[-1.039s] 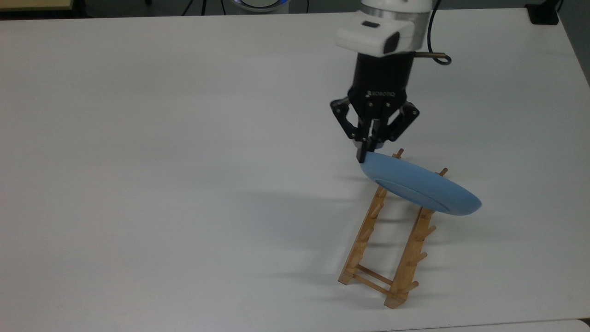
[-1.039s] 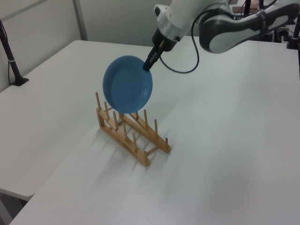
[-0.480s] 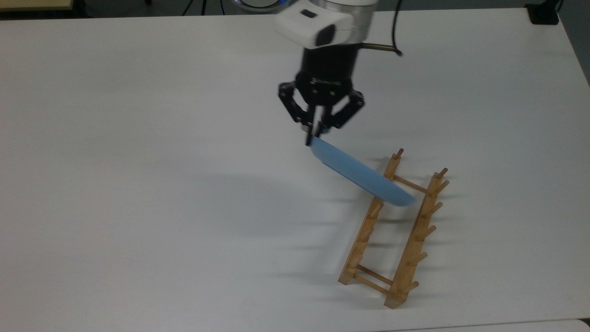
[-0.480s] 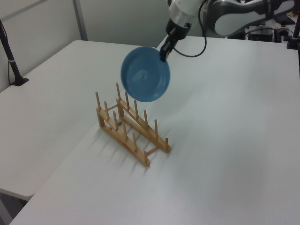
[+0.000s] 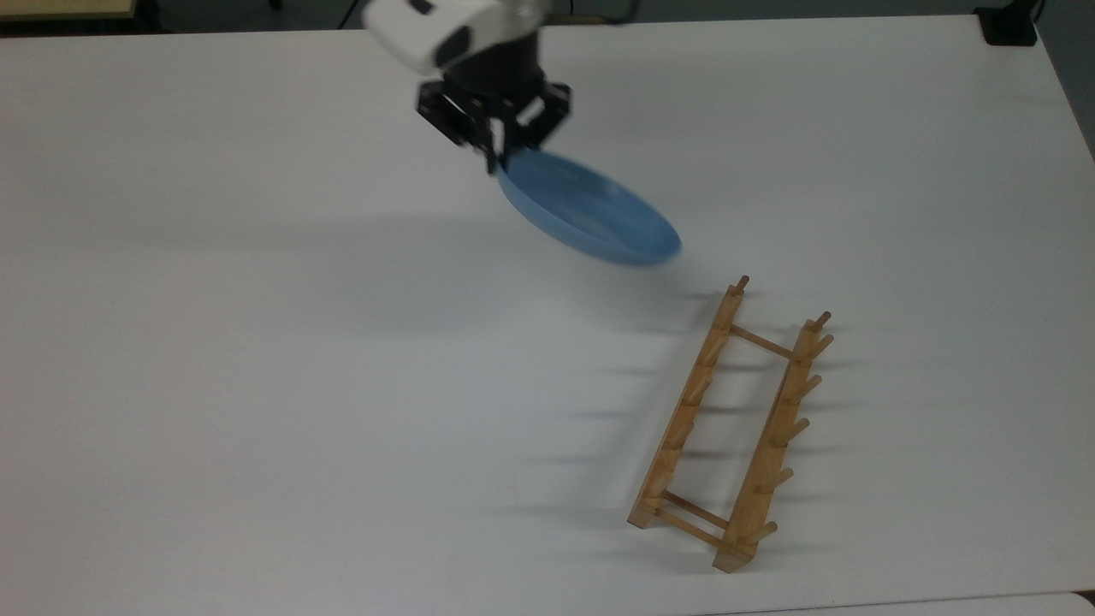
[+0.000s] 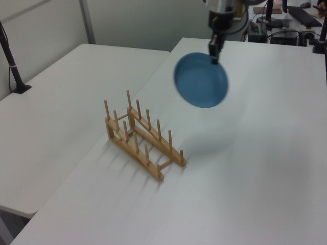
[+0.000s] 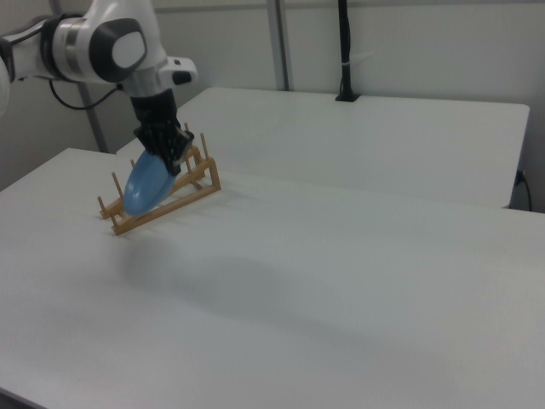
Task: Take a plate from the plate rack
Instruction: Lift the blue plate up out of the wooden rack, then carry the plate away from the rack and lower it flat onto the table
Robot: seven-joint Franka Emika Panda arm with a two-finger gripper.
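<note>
Plate point(image 6: 201, 80) airborne, rack point(image 6: 142, 136) apart

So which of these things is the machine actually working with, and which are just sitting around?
Part of the job:
- the round light-blue plate, hanging in the air from its rim
- the black two-finger gripper, shut on that rim
- the light-brown wooden plate rack, now without a plate

Just there:
- the white table
- the black post clamped to the neighbouring table
</note>
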